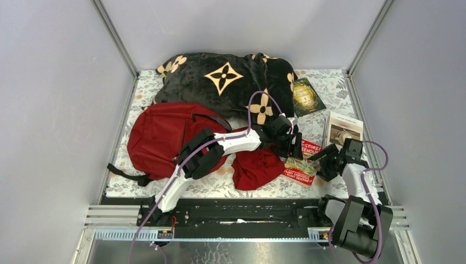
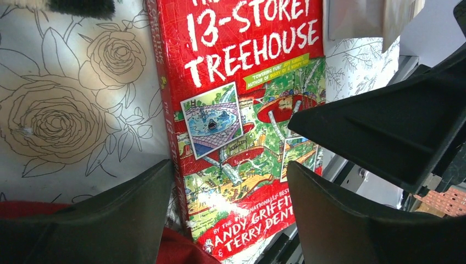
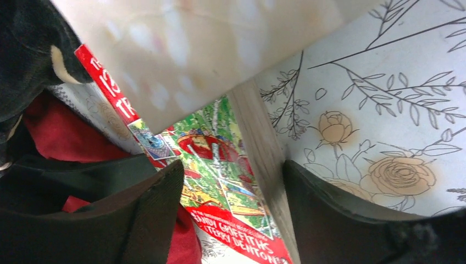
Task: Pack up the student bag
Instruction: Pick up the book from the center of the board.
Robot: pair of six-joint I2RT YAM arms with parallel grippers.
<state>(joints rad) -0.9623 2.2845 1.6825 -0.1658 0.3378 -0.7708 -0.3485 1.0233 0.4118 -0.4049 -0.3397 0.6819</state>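
The floral tablecloth [image 1: 335, 82] lies under everything, and I take the red Treehouse book [image 1: 303, 162] as my mark. Well behind the book and to its left, the black plush blanket [image 1: 220, 82] with tan flowers is heaped up. The student bag [image 1: 159, 137] (red, with black zip lines and dark straps) lies flat well to the left of the book, up against the blanket, and my left arm crosses above it. Just left of the book sits a crumpled dark-red cloth [image 1: 255, 168], touching the book's near left corner. Behind the book, a green book [image 1: 306, 96] lies beside the blanket. A pale book [image 1: 343, 129] lies just to the right of the red one and a little behind it.

My left gripper [image 2: 229, 165] is over the book with its jaws wide, one finger to each side of the cover's lower half. I cannot tell whether the fingers touch it. My right gripper [image 3: 232, 163] is at the book's right edge, also spread wide and gripping nothing. Between its fingers I see the cover and a tan strip — the blurred pale sheet above them I cannot identify.
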